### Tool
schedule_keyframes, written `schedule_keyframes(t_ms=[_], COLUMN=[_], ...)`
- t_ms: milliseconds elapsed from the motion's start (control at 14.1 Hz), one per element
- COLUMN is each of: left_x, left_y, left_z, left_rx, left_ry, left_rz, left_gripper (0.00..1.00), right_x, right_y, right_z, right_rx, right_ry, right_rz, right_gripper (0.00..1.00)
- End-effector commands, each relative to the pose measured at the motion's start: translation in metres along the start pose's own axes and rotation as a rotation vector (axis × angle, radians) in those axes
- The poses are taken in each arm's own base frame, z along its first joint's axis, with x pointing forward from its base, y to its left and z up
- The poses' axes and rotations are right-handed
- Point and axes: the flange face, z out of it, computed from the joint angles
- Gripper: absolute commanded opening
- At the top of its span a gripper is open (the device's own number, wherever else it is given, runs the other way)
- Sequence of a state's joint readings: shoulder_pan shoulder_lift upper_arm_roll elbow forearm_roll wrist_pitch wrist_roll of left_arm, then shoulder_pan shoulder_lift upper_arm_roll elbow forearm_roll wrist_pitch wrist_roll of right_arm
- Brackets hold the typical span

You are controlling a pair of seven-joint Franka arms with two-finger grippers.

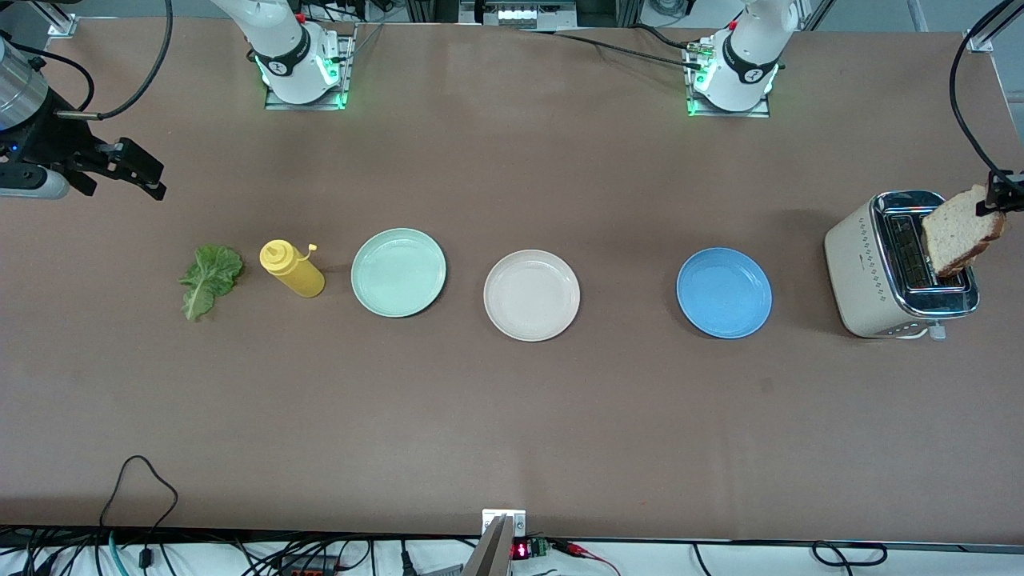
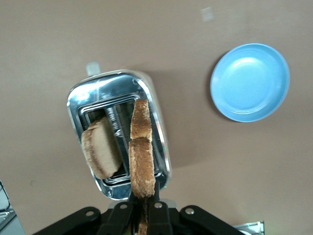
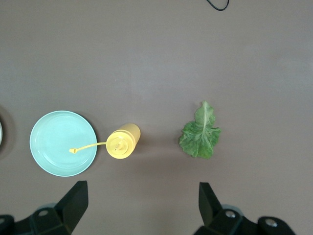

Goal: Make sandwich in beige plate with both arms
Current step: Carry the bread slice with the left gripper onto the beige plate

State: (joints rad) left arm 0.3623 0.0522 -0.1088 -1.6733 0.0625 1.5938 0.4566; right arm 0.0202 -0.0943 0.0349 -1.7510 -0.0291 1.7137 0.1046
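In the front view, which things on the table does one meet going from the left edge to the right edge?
lettuce leaf → yellow squeeze bottle → mint-green plate → beige plate → blue plate → toaster

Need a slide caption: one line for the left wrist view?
Left claw shut on a bread slice over the toaster; blue plate beside.

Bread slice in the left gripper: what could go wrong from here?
1. The left gripper pinches the bread slice only by its top crust edge above the toaster; it may tear or slip.
2. A second slice sits in the next slot and could get snagged.
3. The carry to the beige plate passes the blue plate.
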Motion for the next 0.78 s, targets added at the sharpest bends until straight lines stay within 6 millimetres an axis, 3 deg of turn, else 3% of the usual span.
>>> schedule_keyframes(t_ms=[0,355,568,710], left_x=[0.032,0.082,0.109,0.134], left_y=[0.060,0.207,0.277,0.308], left_z=[0.010,0.069,0.112,0.141], left_rx=[-0.036,-0.119,-0.401,-0.599], left_ry=[-0.077,-0.240,-0.258,-0.210], left_rz=[0.133,0.414,0.320,0.270], left_gripper=[0.01,0.01,0.01,0.01], right_x=[-0.004,-0.004,-0.003,-0.002], right_y=[-0.001,-0.001,-0.001,-0.001], right_z=[-0.004,-0.003,0.000,0.002], right_rx=[-0.017,-0.017,-0.018,-0.016], right_ry=[0.003,0.002,-0.003,-0.005], right_rz=[0.001,0.002,-0.013,-0.023], right_gripper=[1.00,1.00,1.00,1.00])
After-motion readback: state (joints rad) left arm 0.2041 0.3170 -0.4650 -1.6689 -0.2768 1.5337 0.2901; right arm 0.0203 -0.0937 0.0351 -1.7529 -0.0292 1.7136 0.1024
